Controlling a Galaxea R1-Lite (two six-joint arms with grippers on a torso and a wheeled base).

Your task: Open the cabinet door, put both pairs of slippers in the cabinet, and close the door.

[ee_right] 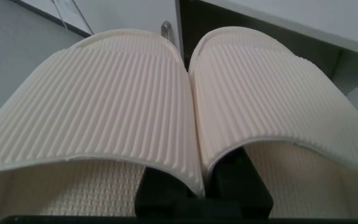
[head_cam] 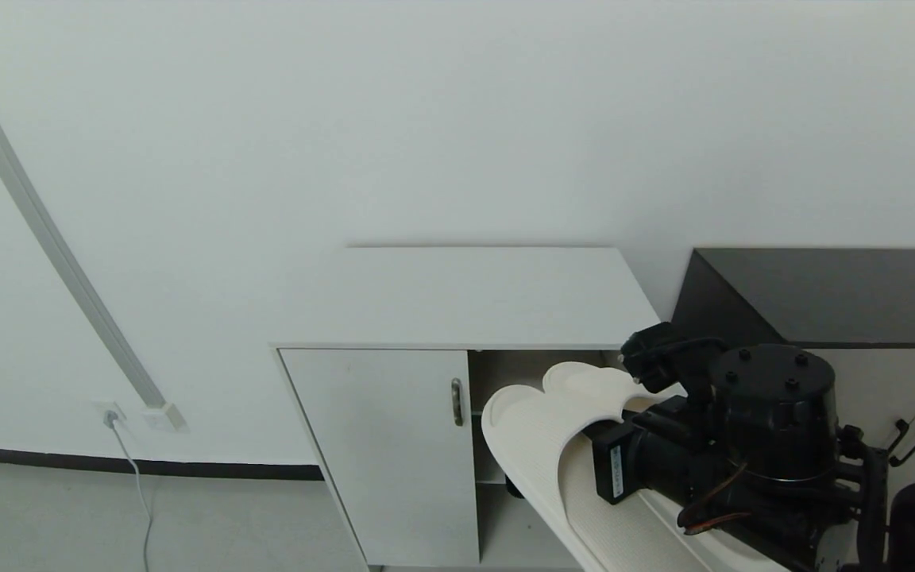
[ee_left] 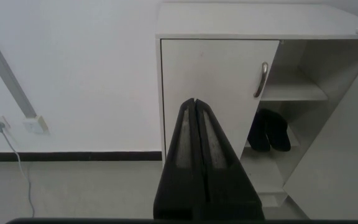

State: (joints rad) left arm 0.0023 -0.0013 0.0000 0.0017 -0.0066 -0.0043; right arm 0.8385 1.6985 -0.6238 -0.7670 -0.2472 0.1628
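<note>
**A:** Where is the cabinet (head_cam: 473,298)?

**B:** It is against the far wall, white and low. Its left door (head_cam: 382,445) is shut, with a metal handle (head_cam: 457,401) at its right edge. The right half is open, and you can see inside.

**A:** And the slippers?

**B:** The cream slippers (head_cam: 541,429) are in the air just in front of the open half, side by side with their ribbed straps up and their toes toward the opening. The right pincer (ee_right: 202,186) is clenched on them, gripping where the two inner edges meet.

**A:** What about the second pair?

**B:** The black slippers (ee_left: 269,130) are already in the cabinet. They are in the lower compartment under the shelf (ee_left: 294,92), close together, at the far side.

**A:** And the other arm?

**B:** The left pincer (ee_left: 194,102) is to the near left of the cabinet, pointing at the shut door. Its fingers are pressed together with nothing between them.

**A:** Anything else around?

**B:** There is a wall socket (head_cam: 112,413) low on the wall to the left, with a cable plugged in. A dark cabinet (head_cam: 823,294) is just to the right of the white one.
</note>
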